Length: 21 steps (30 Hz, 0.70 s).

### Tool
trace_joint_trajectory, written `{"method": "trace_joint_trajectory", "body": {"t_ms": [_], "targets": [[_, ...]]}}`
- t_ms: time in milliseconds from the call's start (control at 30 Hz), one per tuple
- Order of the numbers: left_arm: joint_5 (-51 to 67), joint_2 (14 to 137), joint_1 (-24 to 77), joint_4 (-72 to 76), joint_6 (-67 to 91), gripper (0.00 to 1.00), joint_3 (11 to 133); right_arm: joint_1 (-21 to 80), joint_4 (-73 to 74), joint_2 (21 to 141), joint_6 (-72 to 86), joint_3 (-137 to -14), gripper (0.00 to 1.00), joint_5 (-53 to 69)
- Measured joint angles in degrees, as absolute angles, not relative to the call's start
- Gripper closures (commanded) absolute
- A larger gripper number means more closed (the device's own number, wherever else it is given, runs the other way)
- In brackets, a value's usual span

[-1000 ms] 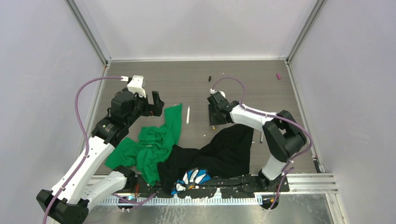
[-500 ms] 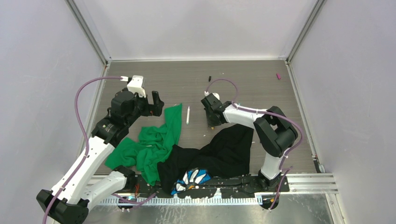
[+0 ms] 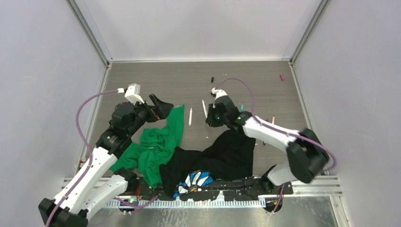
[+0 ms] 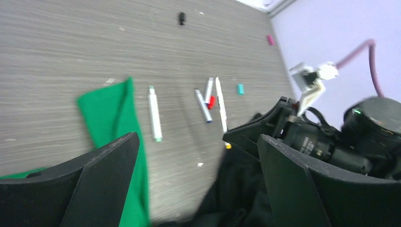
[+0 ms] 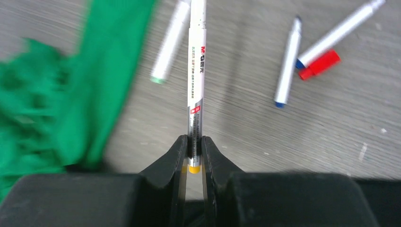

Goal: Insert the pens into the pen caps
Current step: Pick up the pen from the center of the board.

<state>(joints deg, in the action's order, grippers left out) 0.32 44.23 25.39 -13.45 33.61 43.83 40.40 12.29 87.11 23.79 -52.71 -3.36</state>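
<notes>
right end effector [image 5: 194, 143]: clamps yellow-ended pen [image 5: 196, 71] | left end effector [image 4: 198, 142]: jaws wide apart

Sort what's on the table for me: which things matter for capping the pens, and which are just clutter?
For the job:
yellow-ended pen, held in the right fingers; green-tipped pen; blue-tipped pen; second blue-tipped pen; red cap; teal cap; black cap; magenta cap.

Just lying about:
green cloth; black cloth; blue-and-white patterned cloth.
</notes>
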Motion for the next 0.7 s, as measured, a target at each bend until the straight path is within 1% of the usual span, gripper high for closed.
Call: {"method": "trace_joint_trajectory", "body": {"t_ms": [100,200,300,467,600,700], "targets": [[4.0,45.9,26.2,-6.1,40.9,0.02,39.6,40.4,0.5,76.5,26.8,-46.1,0.99,1.9],[6.8,49.8,28.8,-0.1,46.3,0.02,37.0,40.4,-11.6,70.5,30.9,-40.8,0.99,6.2],[8.9,53.6,32.1,4.8,49.1,0.01,36.7,40.4,-23.9,68.6,35.5,-36.7,0.99,9.7],[11.8,55.7,34.7,11.7,50.4,0.01,36.8,40.7,-33.3,68.5,39.7,-34.5,0.99,13.2],[12.9,56.9,35.0,15.5,50.8,0.11,37.8,40.8,-38.4,68.1,41.6,-34.0,0.99,15.8],[13.5,58.0,35.3,17.0,51.3,0.23,38.6,41.0,-40.7,67.7,42.5,-33.9,0.99,17.5]]}}
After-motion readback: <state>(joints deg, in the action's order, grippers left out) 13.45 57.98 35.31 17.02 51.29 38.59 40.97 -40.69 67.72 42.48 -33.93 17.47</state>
